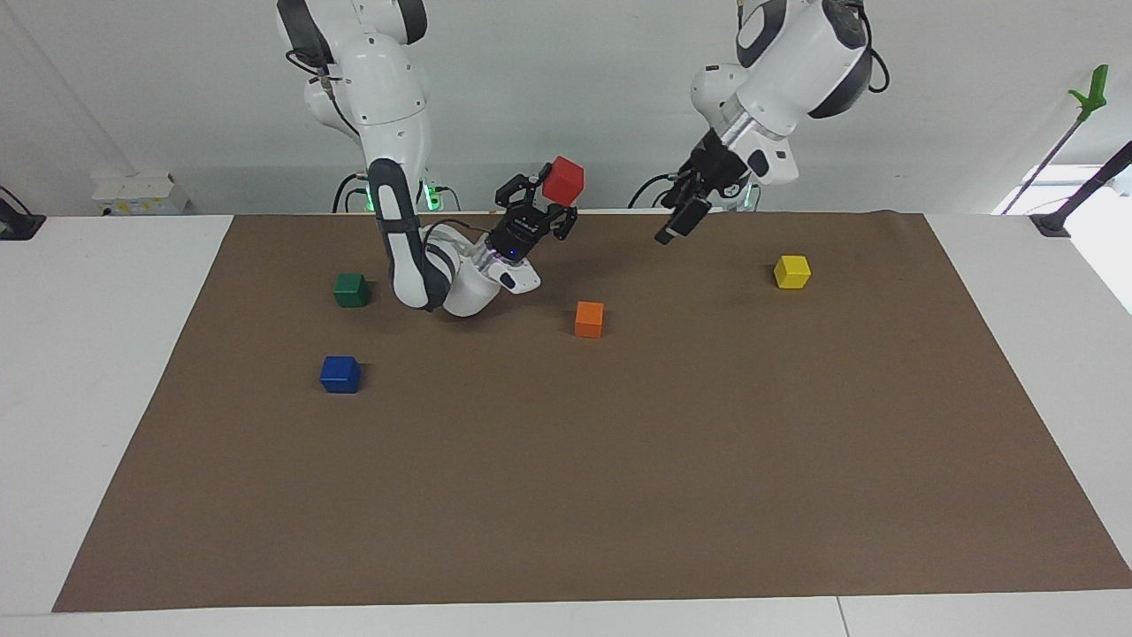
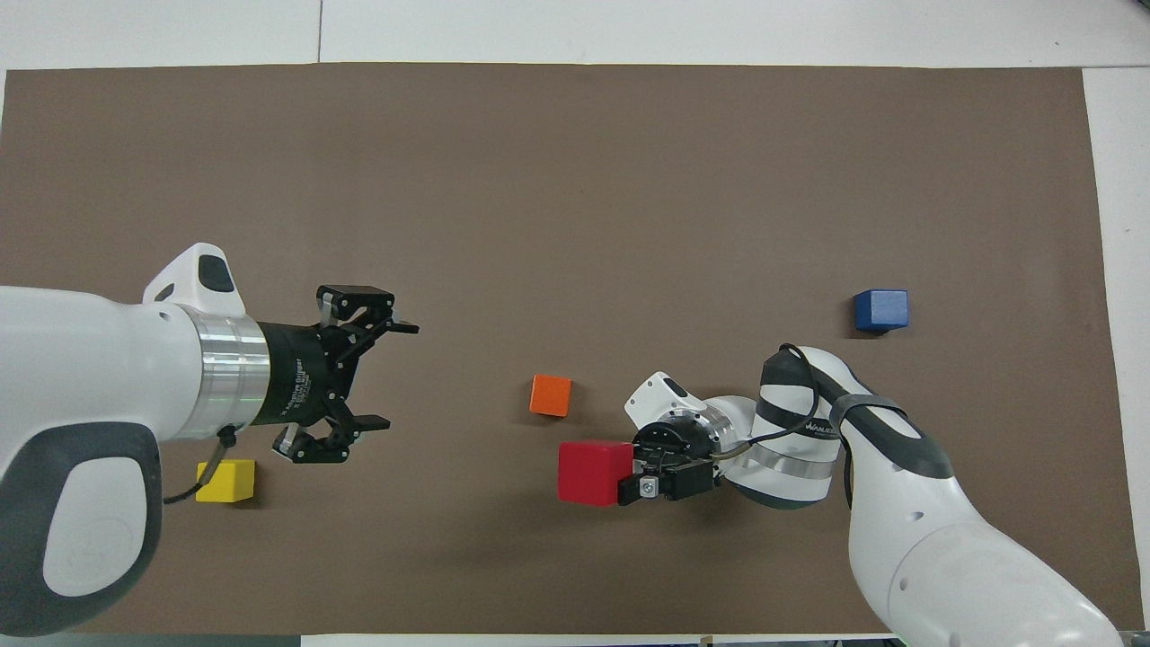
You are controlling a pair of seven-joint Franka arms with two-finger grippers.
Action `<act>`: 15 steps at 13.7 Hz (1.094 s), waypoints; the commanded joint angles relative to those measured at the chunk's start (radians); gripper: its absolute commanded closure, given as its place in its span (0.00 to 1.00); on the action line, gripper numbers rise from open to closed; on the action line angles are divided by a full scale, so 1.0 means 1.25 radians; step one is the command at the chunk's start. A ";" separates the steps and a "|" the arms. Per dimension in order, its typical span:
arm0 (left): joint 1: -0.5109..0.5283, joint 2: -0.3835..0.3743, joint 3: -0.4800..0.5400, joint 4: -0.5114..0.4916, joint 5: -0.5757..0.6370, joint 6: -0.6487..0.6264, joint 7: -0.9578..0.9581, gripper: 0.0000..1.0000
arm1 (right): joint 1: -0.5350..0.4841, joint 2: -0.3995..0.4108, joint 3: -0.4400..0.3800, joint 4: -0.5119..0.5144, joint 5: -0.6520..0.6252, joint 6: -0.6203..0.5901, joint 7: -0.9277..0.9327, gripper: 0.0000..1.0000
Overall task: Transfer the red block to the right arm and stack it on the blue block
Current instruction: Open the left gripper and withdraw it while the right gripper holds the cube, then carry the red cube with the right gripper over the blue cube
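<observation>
My right gripper (image 1: 554,200) is shut on the red block (image 1: 563,180) and holds it up in the air, over the mat a little on the robots' side of the orange block. The hold also shows in the overhead view, gripper (image 2: 622,478) on the red block (image 2: 588,472). My left gripper (image 1: 679,223) is open and empty, raised over the mat toward the left arm's end; its spread fingers show in the overhead view (image 2: 384,373). The blue block (image 1: 340,374) (image 2: 880,310) sits on the mat toward the right arm's end, apart from both grippers.
An orange block (image 1: 589,318) (image 2: 550,395) lies near the middle. A yellow block (image 1: 791,272) (image 2: 225,480) lies toward the left arm's end, below my left arm. A green block (image 1: 351,289) sits nearer the robots than the blue one, hidden by my right arm in the overhead view.
</observation>
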 commanded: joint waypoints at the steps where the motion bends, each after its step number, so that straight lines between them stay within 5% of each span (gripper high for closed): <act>1: 0.042 0.036 -0.009 0.013 0.107 -0.024 0.170 0.00 | -0.014 -0.032 -0.002 -0.004 0.019 0.016 0.062 1.00; 4: 0.120 0.141 -0.010 0.161 0.233 -0.098 0.356 0.00 | -0.036 -0.061 -0.002 -0.003 0.018 0.114 0.091 1.00; 10: 0.125 0.343 -0.010 0.453 0.404 -0.265 0.600 0.00 | -0.044 -0.130 -0.004 0.002 0.008 0.357 0.128 1.00; 13: 0.141 0.402 -0.008 0.541 0.439 -0.314 0.725 0.00 | -0.033 -0.142 -0.003 0.030 0.007 0.497 0.131 1.00; 15: 0.129 0.388 -0.008 0.536 0.439 -0.329 0.726 0.00 | -0.027 -0.142 -0.003 0.060 0.007 0.584 0.135 1.00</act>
